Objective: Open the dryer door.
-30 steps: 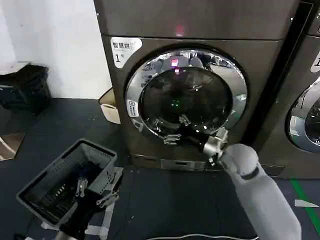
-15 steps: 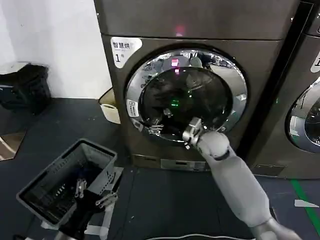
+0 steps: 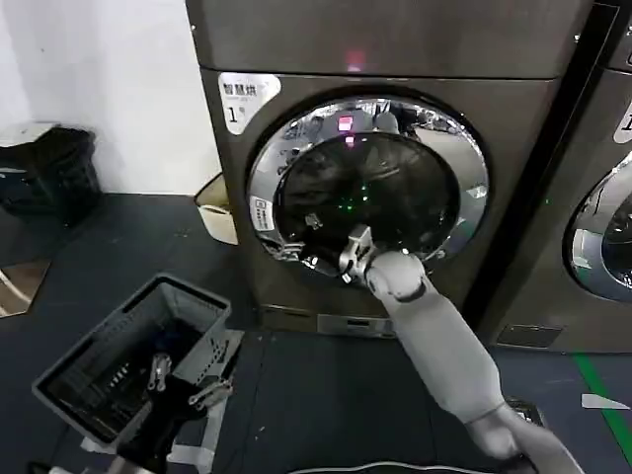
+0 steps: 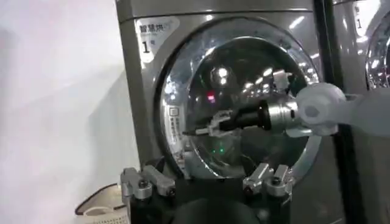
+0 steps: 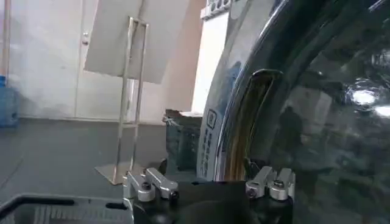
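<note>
Chrome-ringed and still shut, the dryer door (image 3: 367, 188) lies directly ahead of our right gripper (image 3: 331, 259), whose fingers stand apart near the ring's lower-left recess. It has swept leftward across the glass from the lower-right rim, probably seeking the handle. Our left gripper (image 3: 188, 380), fingers apart, hangs over the laundry basket (image 3: 74, 370).

A plain white wall (image 3: 109, 89) rises behind a dark floor (image 3: 128, 247). Against that wall sits a black bin (image 3: 49, 178). Nearer on the floor lies a grey slatted plastic basket (image 3: 128, 355); green tape (image 3: 602, 395) marks the floor far from the wall.
</note>
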Motion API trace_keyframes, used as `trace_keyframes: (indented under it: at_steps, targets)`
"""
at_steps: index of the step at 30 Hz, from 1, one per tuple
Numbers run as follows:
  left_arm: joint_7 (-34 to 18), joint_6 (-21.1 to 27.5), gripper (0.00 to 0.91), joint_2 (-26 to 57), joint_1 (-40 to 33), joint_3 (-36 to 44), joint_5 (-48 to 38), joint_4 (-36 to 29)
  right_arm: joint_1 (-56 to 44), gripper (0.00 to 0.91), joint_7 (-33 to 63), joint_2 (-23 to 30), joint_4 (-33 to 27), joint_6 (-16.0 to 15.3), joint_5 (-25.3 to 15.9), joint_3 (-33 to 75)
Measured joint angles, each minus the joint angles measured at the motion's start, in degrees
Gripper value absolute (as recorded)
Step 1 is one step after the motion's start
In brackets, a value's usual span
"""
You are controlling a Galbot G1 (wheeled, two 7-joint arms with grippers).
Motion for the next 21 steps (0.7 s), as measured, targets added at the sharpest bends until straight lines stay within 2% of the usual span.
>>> trace_keyframes:
  at_steps: [5, 12, 21]
  targets:
    - [-0.1, 0.1, 0.907, 0.2, -0.4, 0.0, 0.0, 0.0, 0.3, 0.907, -0.8, 0.7, -0.8, -0.9, 0.2, -0.6]
    - [0.1, 0.7, 0.907, 0.4, -1.4, -0.4, -1.0, 0.1, -0.9, 0.907, -5.9, -1.0, 1.0, -2.2, 1.0, -0.2]
    - [2.3, 2.9, 0.907, 2.7, -3.3, -4.6, -9.4, 3.1, -2.2, 0.907, -14.8, -4.1, 3.5, -2.0, 3.5, 0.6]
